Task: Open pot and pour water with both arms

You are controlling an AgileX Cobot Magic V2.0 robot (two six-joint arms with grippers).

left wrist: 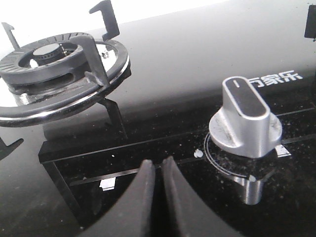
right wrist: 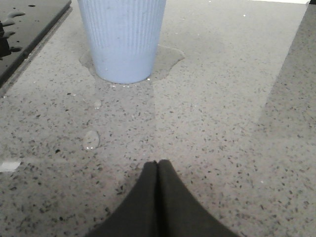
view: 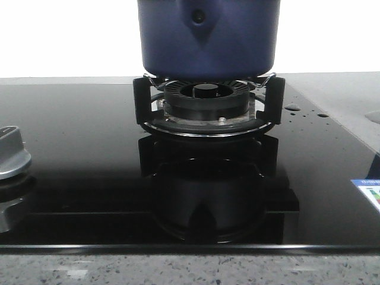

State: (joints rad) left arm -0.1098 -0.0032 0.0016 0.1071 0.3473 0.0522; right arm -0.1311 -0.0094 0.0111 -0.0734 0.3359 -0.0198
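The dark navy-blue pot (view: 208,35) stands on the black pan supports over the ribbed burner ring (view: 208,98) at the back centre of the front view. Its triangular bracket with one rivet hole faces me, and its top is cut off by the frame. No gripper shows in the front view. My left gripper (left wrist: 158,163) is shut and empty, low over the black glass hob beside a silver knob (left wrist: 245,118). My right gripper (right wrist: 157,163) is shut and empty over the speckled grey counter, a short way from a pale blue ribbed cup (right wrist: 122,39).
The cup stands in a shallow puddle (right wrist: 165,57), with water drops (right wrist: 91,139) on the counter. A second bare burner with supports (left wrist: 54,64) is near the left gripper. The hob edge (right wrist: 29,37) runs beside the cup. Another knob (view: 12,151) sits at the hob's left.
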